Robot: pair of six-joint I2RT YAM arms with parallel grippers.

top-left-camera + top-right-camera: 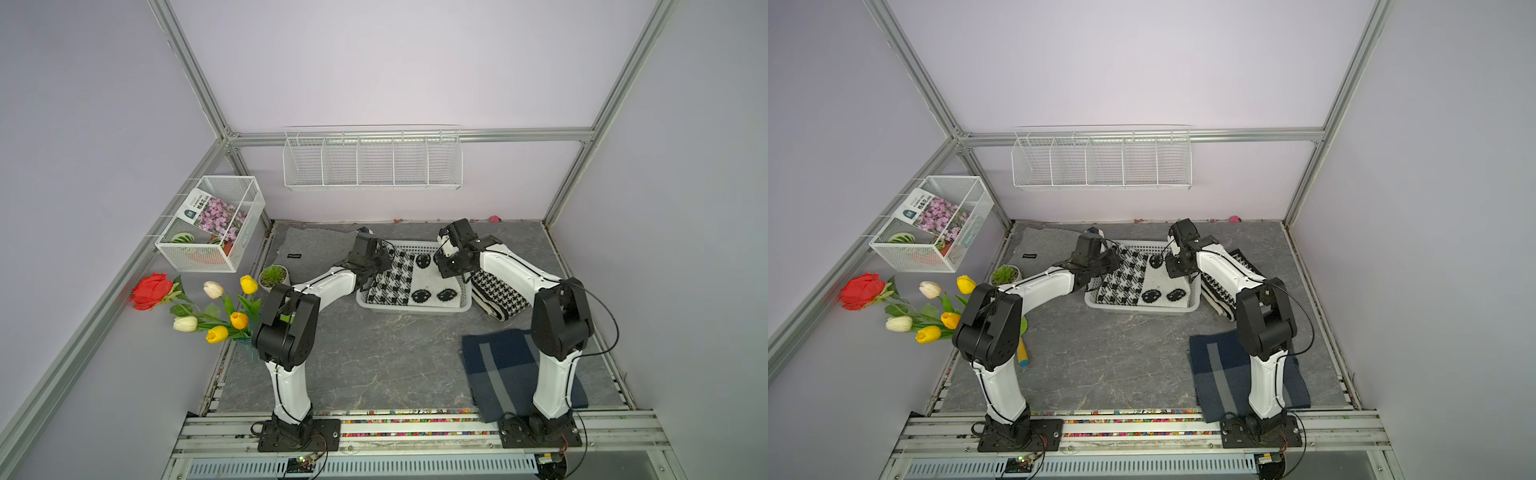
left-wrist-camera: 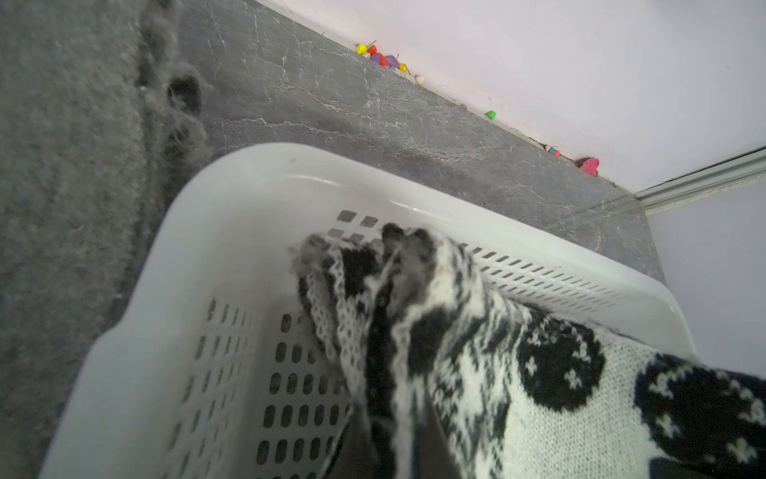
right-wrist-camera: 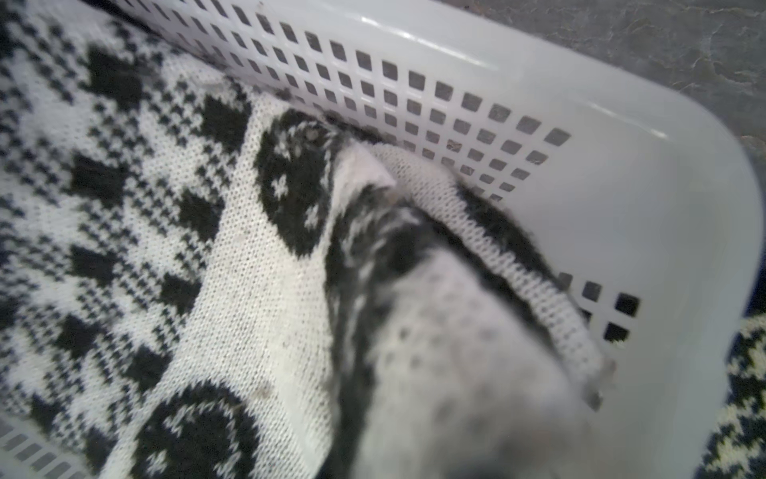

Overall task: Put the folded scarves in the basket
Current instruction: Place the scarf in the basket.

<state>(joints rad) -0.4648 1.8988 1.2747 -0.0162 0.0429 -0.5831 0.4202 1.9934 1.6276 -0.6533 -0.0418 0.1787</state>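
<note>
My left gripper (image 1: pixel 375 261) is clamped tight on the scarf (image 1: pixel 415 284) at the far left corner of the basket (image 1: pixel 411 311). The left wrist view shows the knit bunched and lifted there, above the slotted floor. The rest of the scarf lies spread inside the basket, its black-and-white pattern facing up. My right gripper (image 1: pixel 448 266) is pinched closed on the scarf's far right corner, close against the basket wall. A second folded scarf (image 1: pixel 500 301) lies on the table just beside the basket's right side.
</note>
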